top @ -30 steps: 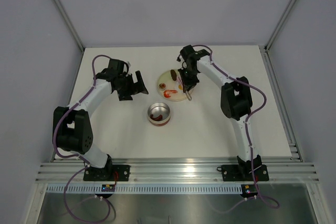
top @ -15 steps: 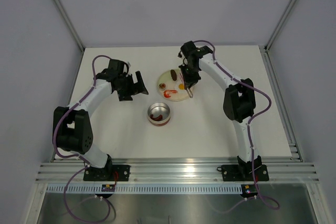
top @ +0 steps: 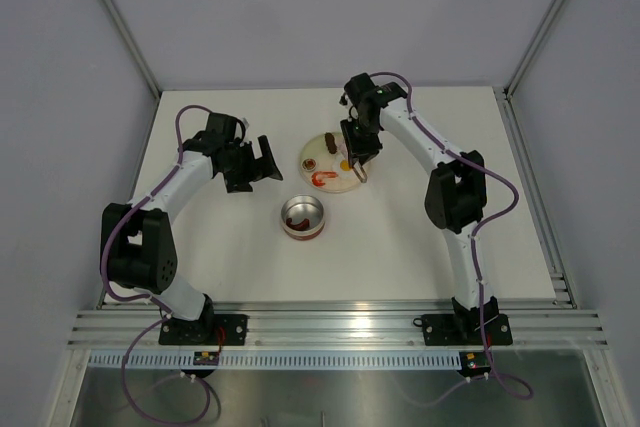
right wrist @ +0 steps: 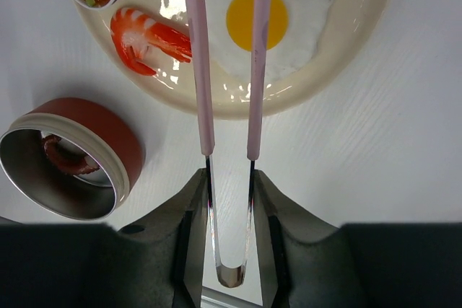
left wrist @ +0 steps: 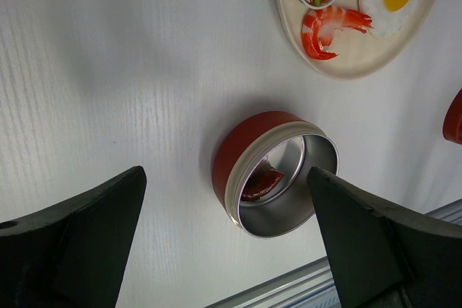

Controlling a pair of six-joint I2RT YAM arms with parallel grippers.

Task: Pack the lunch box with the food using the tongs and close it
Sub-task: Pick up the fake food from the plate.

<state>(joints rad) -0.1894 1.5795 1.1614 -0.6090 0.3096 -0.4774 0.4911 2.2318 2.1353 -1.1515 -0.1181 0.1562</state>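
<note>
My right gripper [top: 356,150] hangs over the right edge of the pale plate [top: 311,150] at the frame's centre, and the tongs [top: 359,174] poke down-frame from it past the rim. On the plate I make out a red curled piece [top: 321,178], a yellow spot [top: 344,162] and a dark brown piece [top: 330,142]. Just below stands the lunch box [top: 313,209], open, something red inside, and left of the plate hovers my left gripper [top: 266,159], jaws spread wide.

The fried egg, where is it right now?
In the right wrist view the fried egg lies on the pale plate, right of the shrimp, with the arms of the tongs crossing in front of it.
</note>
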